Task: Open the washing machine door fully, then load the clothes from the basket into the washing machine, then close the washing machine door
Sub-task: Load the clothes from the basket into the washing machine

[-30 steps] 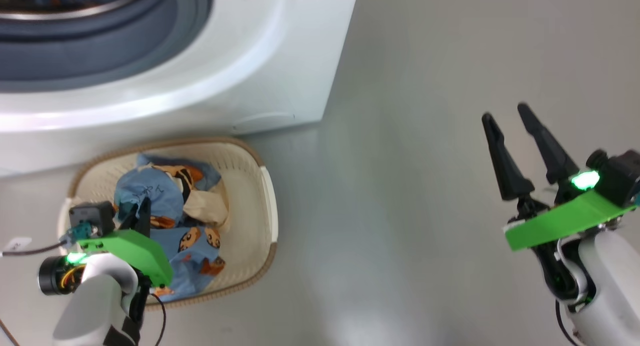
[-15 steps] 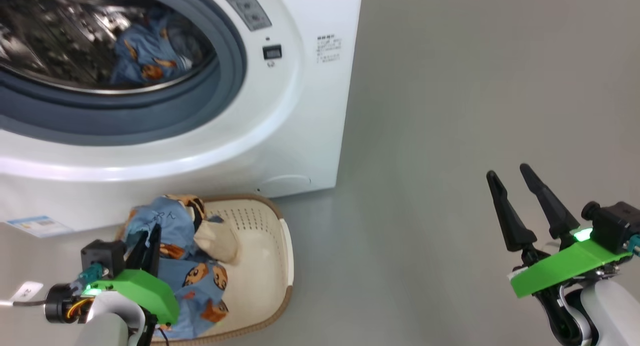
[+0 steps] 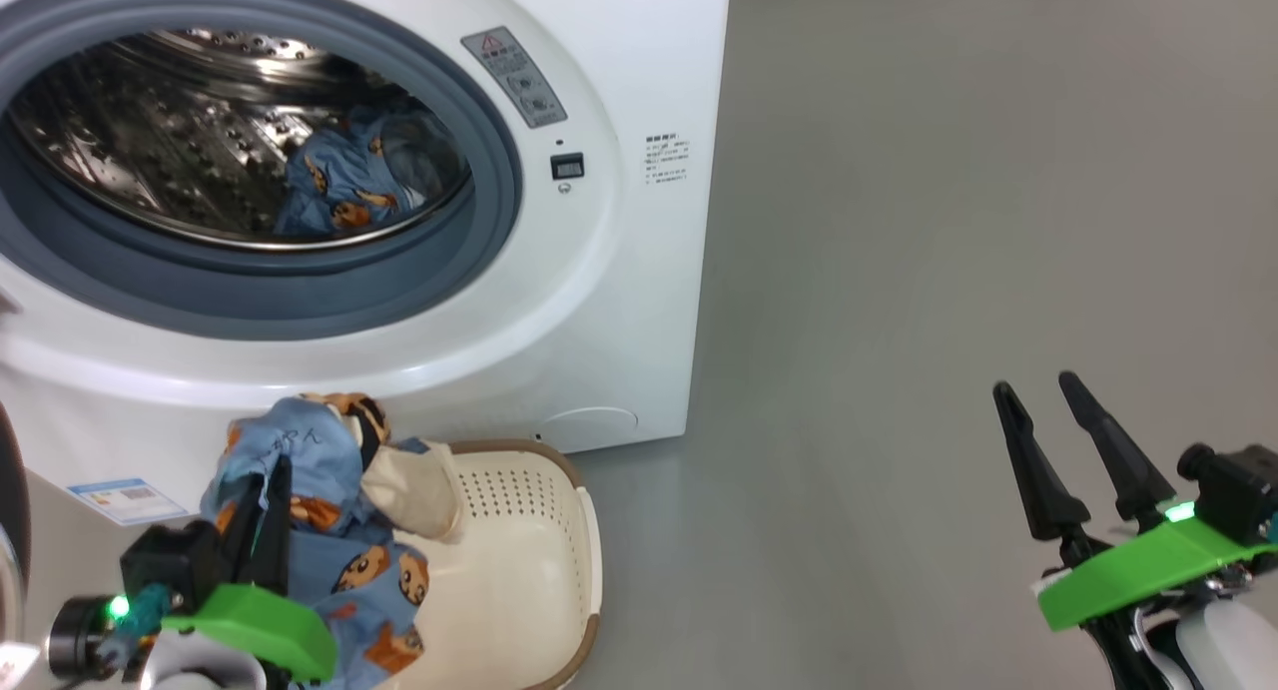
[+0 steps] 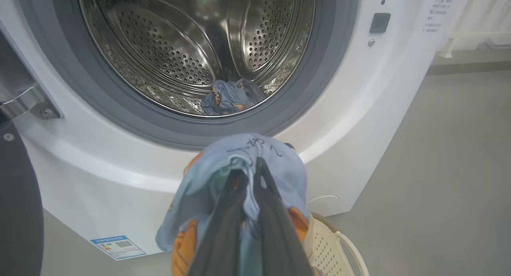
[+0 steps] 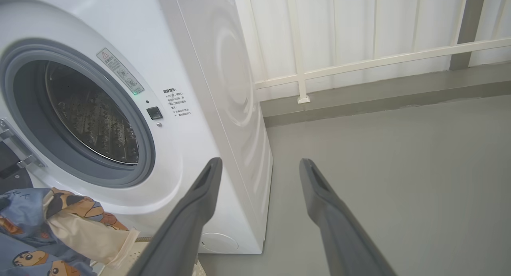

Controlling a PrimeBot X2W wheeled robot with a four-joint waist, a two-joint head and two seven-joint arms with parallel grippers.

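head view | left tool [image 3: 270,475] pinching clothes [image 3: 295,440] | right tool [image 3: 1035,385] wide | one basket [image 3: 544,540] | one piece [image 3: 339,186] in washing machine [image 3: 619,301]

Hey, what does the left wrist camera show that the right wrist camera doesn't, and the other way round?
Left wrist view: the left gripper shut on the held clothes, a blue garment lying in the drum, and the blue label sticker low on the front. Right wrist view: the open, empty right gripper and a white railing along the wall. Shared: the washing machine with its drum uncovered, the held clothes, and the grey floor.
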